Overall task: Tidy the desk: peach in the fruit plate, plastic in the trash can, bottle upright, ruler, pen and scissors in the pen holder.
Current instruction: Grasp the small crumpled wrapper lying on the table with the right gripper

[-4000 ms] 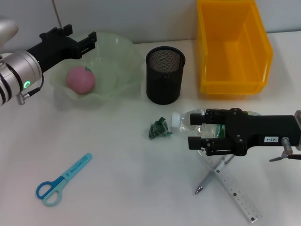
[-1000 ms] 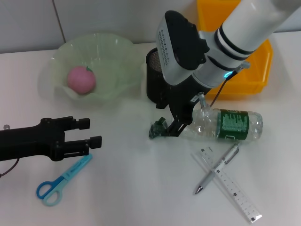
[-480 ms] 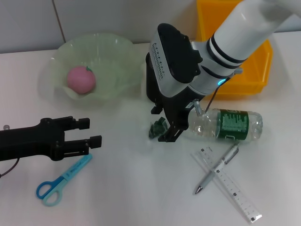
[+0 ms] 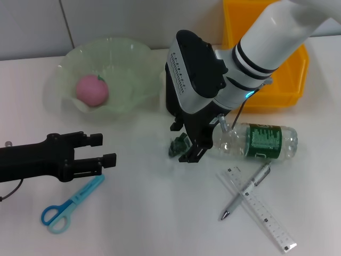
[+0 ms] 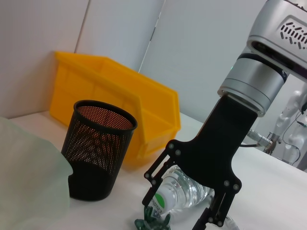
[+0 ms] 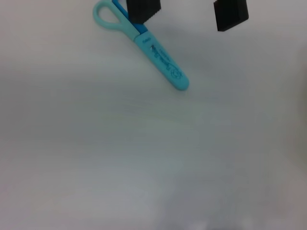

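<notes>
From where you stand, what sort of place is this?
Probably a mock office desk in a lab: a white table holding a mesh pen holder, scissors and a ruler, with a yellow bin behind.

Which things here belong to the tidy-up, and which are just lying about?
Job: peach, fruit plate, plastic, yellow trash can, bottle, ruler, pen, scissors, pen holder; right gripper open at the plastic, left gripper open near the scissors.
Lying about: nothing else visible on the table.
</notes>
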